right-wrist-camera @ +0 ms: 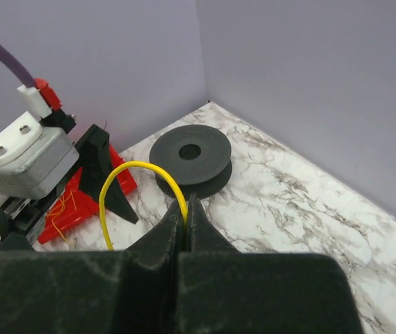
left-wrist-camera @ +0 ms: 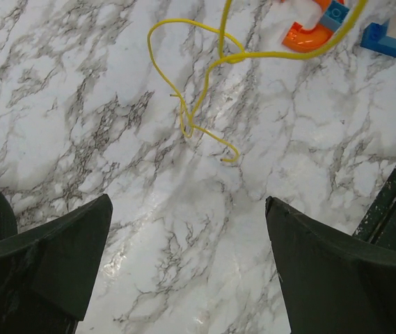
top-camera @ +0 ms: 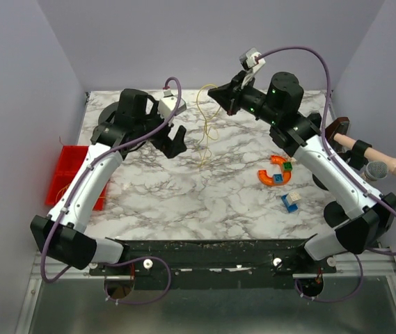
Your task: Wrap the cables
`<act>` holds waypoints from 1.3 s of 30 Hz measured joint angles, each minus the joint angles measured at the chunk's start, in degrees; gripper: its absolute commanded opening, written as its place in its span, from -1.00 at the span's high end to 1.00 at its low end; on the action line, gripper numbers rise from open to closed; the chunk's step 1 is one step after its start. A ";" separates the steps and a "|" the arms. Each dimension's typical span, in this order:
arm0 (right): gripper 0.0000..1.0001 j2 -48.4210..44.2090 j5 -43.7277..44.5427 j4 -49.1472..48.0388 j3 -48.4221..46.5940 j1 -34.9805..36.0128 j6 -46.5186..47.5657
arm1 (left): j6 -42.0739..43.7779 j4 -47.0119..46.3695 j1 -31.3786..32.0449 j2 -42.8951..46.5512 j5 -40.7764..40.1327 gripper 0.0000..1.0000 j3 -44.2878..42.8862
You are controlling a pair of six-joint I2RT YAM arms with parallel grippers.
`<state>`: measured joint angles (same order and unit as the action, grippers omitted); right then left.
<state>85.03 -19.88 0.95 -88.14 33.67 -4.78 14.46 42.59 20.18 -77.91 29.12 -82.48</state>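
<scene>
The cable is a thin yellow wire (top-camera: 208, 126) hanging in loose loops from my right gripper (top-camera: 216, 92) down to the marble table (top-camera: 184, 195) near its middle back. In the right wrist view the right gripper (right-wrist-camera: 186, 209) is shut on the wire (right-wrist-camera: 124, 170), which arcs up and left from the tips. A black spool (right-wrist-camera: 189, 154) lies flat beyond it, near the back left corner. My left gripper (top-camera: 172, 145) is open and empty, hovering left of the wire. In the left wrist view the wire's loose end and loops (left-wrist-camera: 184, 118) lie ahead of the gripper (left-wrist-camera: 187, 229).
A red bin (top-camera: 65, 174) sits at the left table edge. An orange curved toy (top-camera: 275, 174) and a blue-and-white block (top-camera: 291, 202) lie at the right. A wooden-handled tool (top-camera: 371, 156) sticks out at the far right. Walls enclose three sides.
</scene>
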 measured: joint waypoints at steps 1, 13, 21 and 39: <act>0.99 -0.46 0.42 0.02 -0.24 0.00 -0.26 | 0.28 -0.04 0.20 0.39 0.79 -0.98 -0.11; 0.99 -3.50 8.74 -0.09 -4.07 -0.02 -2.93 | -4.79 -7.28 5.33 1.05 3.23 -0.76 5.95; 0.99 -4.68 9.60 -1.31 -4.07 -0.02 -3.93 | -6.88 -12.98 6.54 -0.02 -1.22 -0.64 9.79; 0.99 -6.99 9.75 -2.99 -4.04 -0.02 -4.22 | -7.45 -17.35 8.09 -3.82 -2.80 -0.67 10.32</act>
<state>78.04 -10.13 -2.04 -92.18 33.65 -8.99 7.01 25.23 28.27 -81.73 26.33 -72.16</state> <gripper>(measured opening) 0.019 0.802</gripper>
